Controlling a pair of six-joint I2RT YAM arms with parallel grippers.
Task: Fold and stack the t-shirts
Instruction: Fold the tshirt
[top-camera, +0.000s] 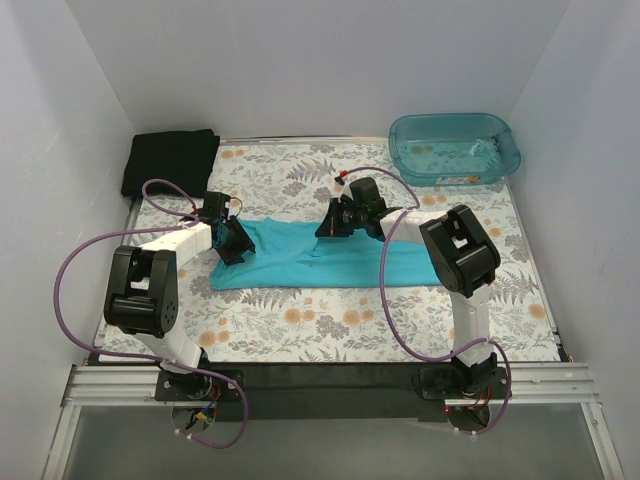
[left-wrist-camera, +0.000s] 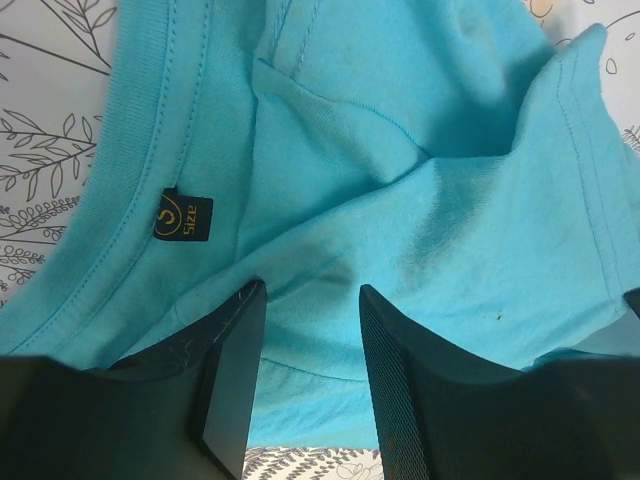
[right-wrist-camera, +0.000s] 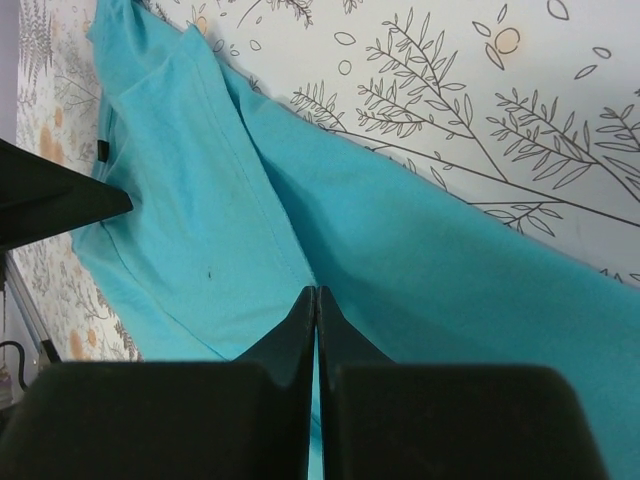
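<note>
The turquoise t-shirt (top-camera: 330, 262) lies as a long folded strip across the middle of the table. My left gripper (top-camera: 232, 245) is at its left end, by the collar. In the left wrist view the left gripper (left-wrist-camera: 310, 370) is open, its jaws straddling the turquoise cloth (left-wrist-camera: 400, 150) near the size label (left-wrist-camera: 183, 216). My right gripper (top-camera: 334, 224) is at the strip's far edge. In the right wrist view it (right-wrist-camera: 316, 296) is shut on a ridge of the turquoise cloth (right-wrist-camera: 200, 220). The black t-shirt (top-camera: 170, 160) lies folded at the back left corner.
A translucent teal plastic tub (top-camera: 455, 148) stands at the back right. The floral table cover (top-camera: 320, 325) is bordered by white walls at left, back and right. Purple cables loop from both arms over the table.
</note>
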